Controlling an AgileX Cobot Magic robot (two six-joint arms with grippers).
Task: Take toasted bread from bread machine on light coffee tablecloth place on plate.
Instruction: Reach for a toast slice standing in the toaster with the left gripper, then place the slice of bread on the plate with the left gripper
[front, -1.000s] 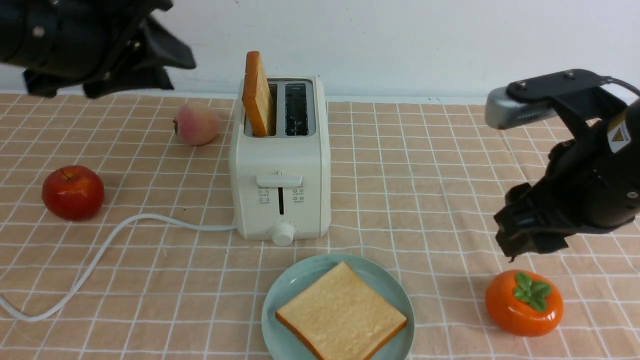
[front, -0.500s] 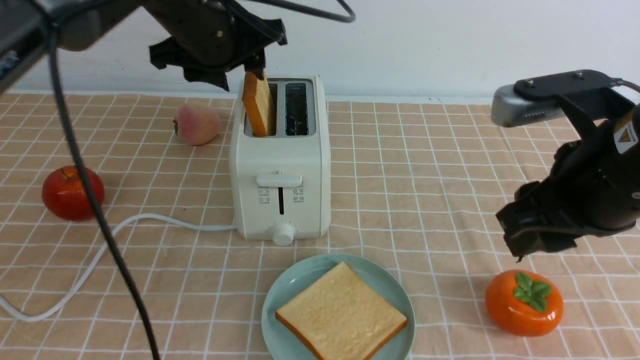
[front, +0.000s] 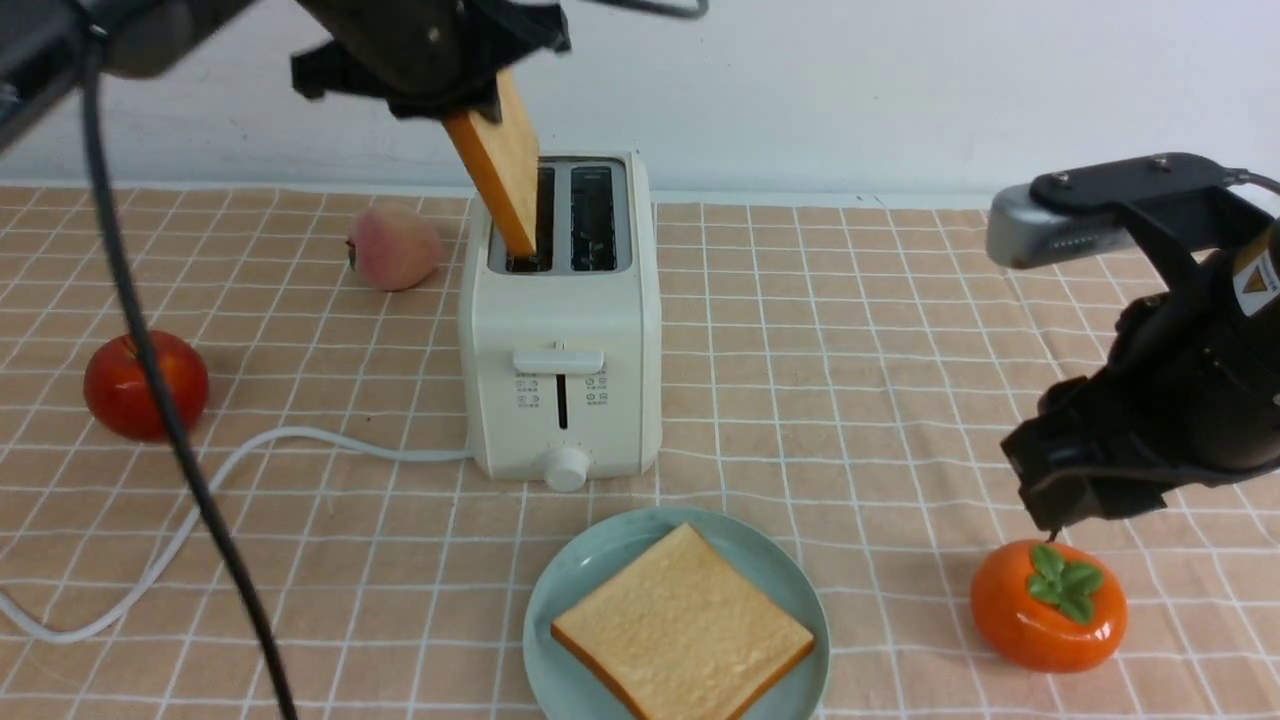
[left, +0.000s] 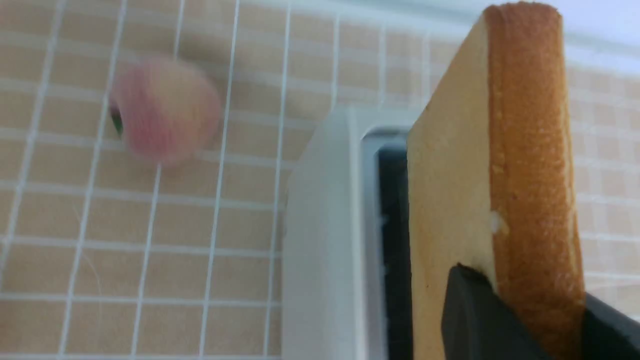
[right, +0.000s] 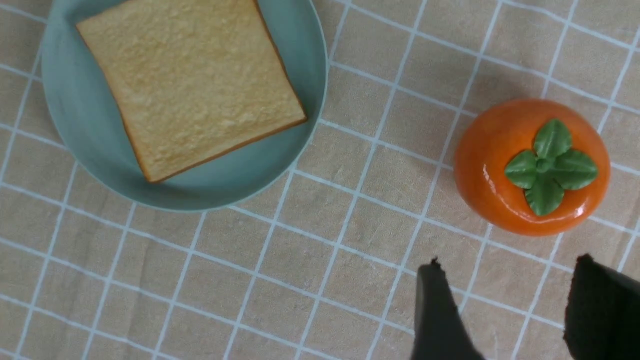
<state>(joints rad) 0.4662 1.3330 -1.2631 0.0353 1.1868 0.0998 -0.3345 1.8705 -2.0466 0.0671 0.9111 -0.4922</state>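
front view: left claw (front: 488, 98) up high pinching tilted toast (front: 505, 175), corner in toaster (front: 560, 340); right claw (front: 1058, 508) open.

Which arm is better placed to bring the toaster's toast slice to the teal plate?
Left: the left fingers clamp the golden toast slice, tilted in the cream toaster's slot. The right fingers hang open, empty.

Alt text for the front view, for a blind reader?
The left gripper, shut on a thick golden-tan toast slice, holds it tilted, lower end in the left slot of a cream-white toaster on a peach-tan grid tablecloth. A second toast slice lies on a round pale teal plate; the right gripper hangs open.
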